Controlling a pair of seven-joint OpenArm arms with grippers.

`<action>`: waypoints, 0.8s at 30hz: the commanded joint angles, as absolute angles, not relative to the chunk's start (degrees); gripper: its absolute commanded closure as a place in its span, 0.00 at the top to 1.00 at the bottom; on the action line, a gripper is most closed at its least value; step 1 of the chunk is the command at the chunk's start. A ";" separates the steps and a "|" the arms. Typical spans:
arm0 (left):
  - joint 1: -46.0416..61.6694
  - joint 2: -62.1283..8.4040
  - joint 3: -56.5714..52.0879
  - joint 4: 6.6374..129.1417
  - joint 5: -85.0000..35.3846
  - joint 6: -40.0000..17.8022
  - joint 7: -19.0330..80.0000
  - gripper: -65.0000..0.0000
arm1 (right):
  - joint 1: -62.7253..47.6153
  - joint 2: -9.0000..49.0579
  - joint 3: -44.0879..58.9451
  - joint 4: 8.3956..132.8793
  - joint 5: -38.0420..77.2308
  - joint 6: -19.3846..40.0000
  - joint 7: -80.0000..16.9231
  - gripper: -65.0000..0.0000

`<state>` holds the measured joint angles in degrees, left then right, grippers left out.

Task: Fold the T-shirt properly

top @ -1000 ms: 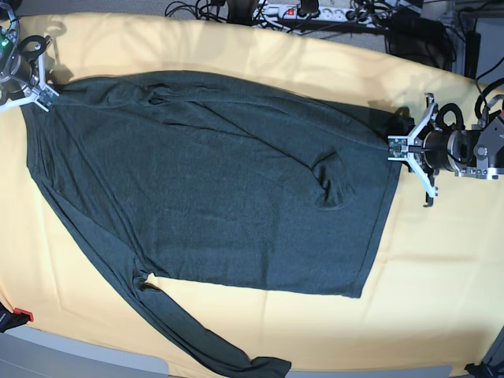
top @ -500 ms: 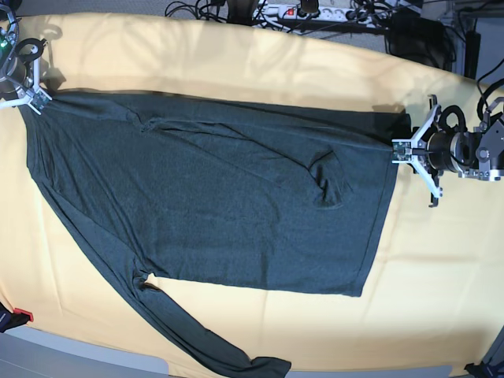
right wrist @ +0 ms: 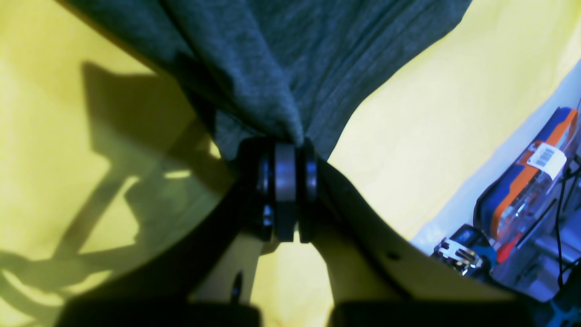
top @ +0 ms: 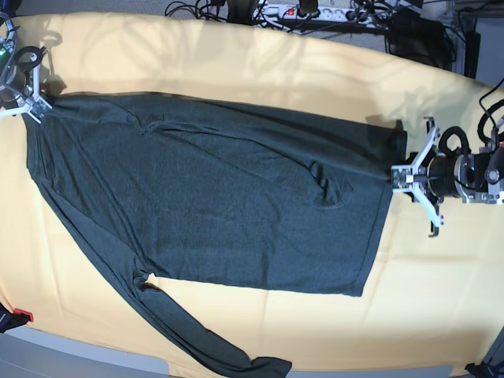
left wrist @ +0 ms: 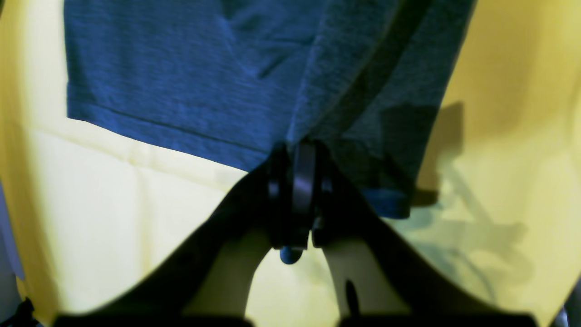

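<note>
The dark teal-grey T-shirt (top: 213,197) lies spread across the yellow table cover (top: 441,299), and its upper edge is stretched taut between my two grippers. My left gripper (top: 398,175) at the right is shut on the hem corner (left wrist: 386,136); in the left wrist view the left gripper (left wrist: 299,152) pinches bunched fabric. My right gripper (top: 38,108) at the far left is shut on the shoulder end, and in the right wrist view the right gripper (right wrist: 286,145) has the T-shirt (right wrist: 317,54) gathered into it. One long sleeve (top: 205,339) trails to the front edge. The other sleeve (top: 327,185) lies folded on the body.
A power strip and cables (top: 307,12) run along the back edge. A small red item (top: 20,316) sits at the front left corner. An orange and blue box (right wrist: 526,181) stands off the table beside my right arm.
Both grippers have carried the shirt's upper edge toward the front of the table, the left one further. That edge now runs straight and taut, covering more of the body.
</note>
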<state>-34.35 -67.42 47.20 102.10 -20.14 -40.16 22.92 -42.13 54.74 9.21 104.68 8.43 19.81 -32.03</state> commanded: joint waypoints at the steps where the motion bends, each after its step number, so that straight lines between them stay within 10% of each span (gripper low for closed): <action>1: -35.46 -67.94 46.37 101.78 -21.30 -40.00 22.28 0.00 | -42.04 55.90 9.91 105.10 8.16 20.36 -31.42 0.00; 19: -35.42 -62.22 46.37 92.95 -22.20 -40.00 22.28 0.00 | -32.84 54.02 9.89 104.44 13.67 20.01 -32.64 0.09; 24: -35.42 -63.44 46.37 92.31 -21.74 -40.00 23.62 0.55 | -32.38 54.02 9.91 104.44 13.28 15.03 -34.24 0.58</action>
<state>-34.13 -62.00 47.22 92.09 -21.65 -40.12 23.86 -32.67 52.66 9.15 104.03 13.47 15.35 -34.76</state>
